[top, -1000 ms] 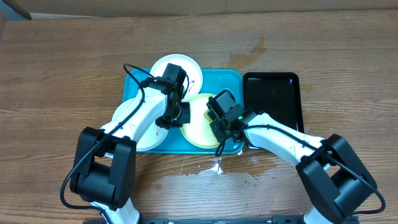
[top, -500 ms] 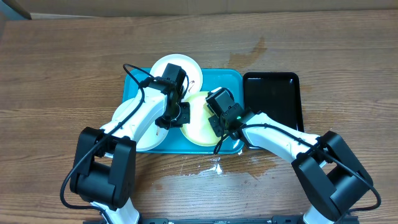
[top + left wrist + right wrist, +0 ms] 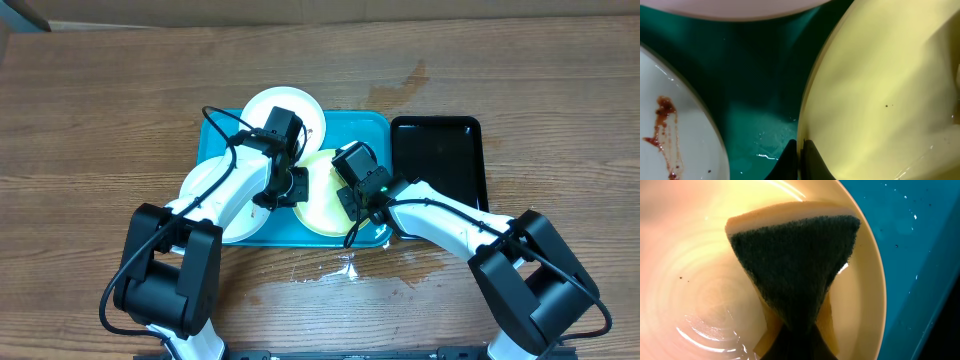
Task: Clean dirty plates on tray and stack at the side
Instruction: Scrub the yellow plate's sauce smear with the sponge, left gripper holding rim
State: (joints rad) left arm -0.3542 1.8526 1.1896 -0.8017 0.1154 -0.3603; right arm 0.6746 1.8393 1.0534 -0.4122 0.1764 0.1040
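Observation:
The lime-green dirty plate [image 3: 322, 200] lies in the middle of the turquoise tray [image 3: 372, 128]. My left gripper [image 3: 296, 187] is shut on its left rim, with both fingers pinching the edge [image 3: 801, 150]. The plate's wet inside [image 3: 880, 90] fills the right of the left wrist view. My right gripper [image 3: 348, 204] is shut on a yellow sponge [image 3: 795, 255], whose dark green scouring side faces up. A white plate [image 3: 670, 130] with a red-brown smear sits at the tray's left [image 3: 205, 195]. Another white plate [image 3: 285, 108] overhangs the tray's far edge.
A smaller glossy black tray [image 3: 437, 160] lies just right of the turquoise one. Water is spilled on the wooden table [image 3: 345, 268] in front of the tray. The arms cross over the tray's left and right edges.
The right gripper with the sponge has slid slightly up over the green plate. The left arm has shifted a little and uncovers more of the left white plate.

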